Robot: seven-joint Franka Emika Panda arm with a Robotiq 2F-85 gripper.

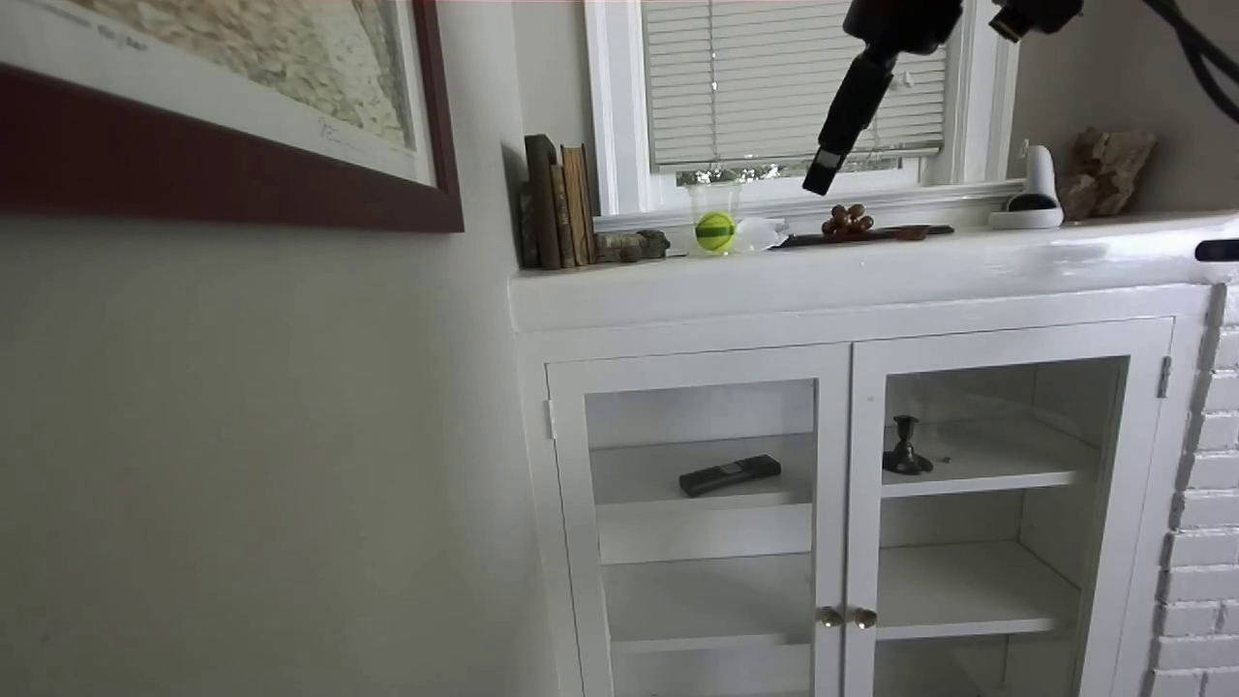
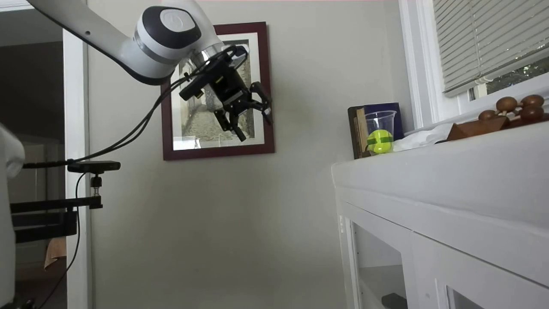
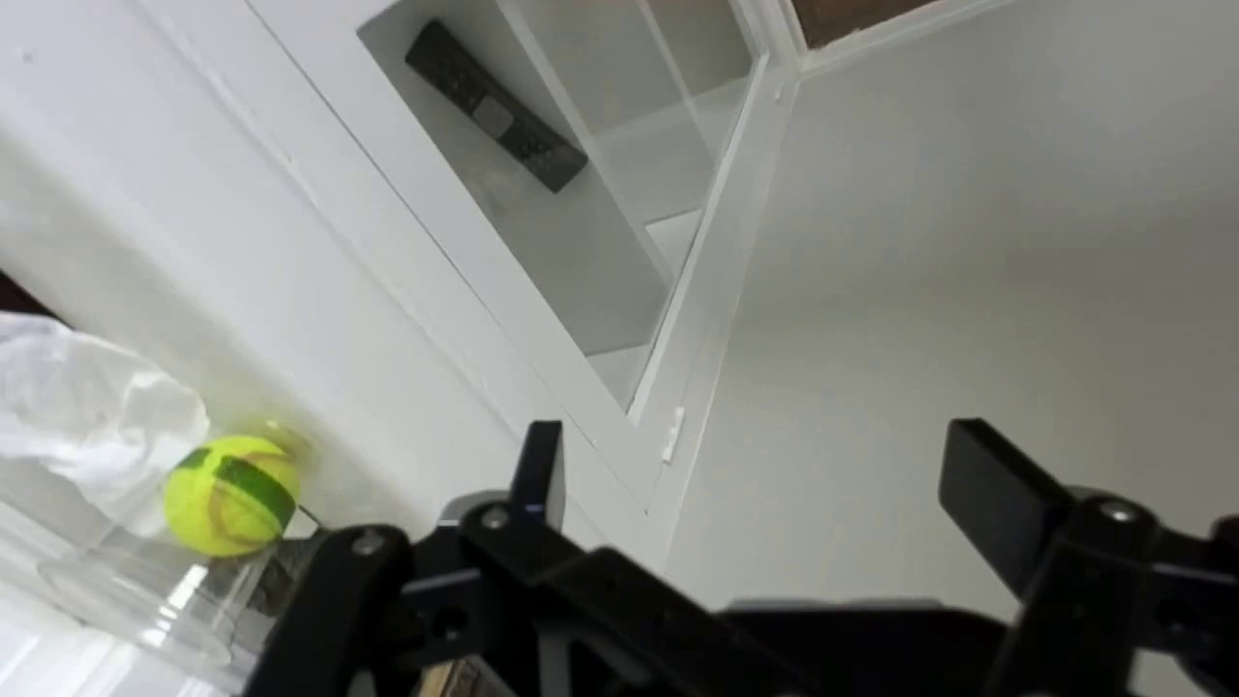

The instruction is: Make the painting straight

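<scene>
While its jaws are spread wide apart, the gripper (image 3: pixel 760 474) is held higher than the cabinet (image 1: pixel 832 310). On top, an upright clear cup (image 2: pixel 380 122) is seen, yellow-green ball (image 3: pixel 232 496) contained, crumpled wrap (image 3: pixel 97 407) just beside. Inside the cabinet, dark remote (image 3: pixel 496 111) seen behind left door (image 1: pixel 697 378), candleholder (image 1: pixel 906 450) behind right door (image 1: pixel 1007 347). On the wall (image 2: pixel 214 214), left of the cabinet in both exterior views, the painting (image 2: pixel 203 118) is hung, partly covered by the arm (image 2: pixel 146 60) in an exterior view, its lower edge seen there rising toward the cabinet.
</scene>
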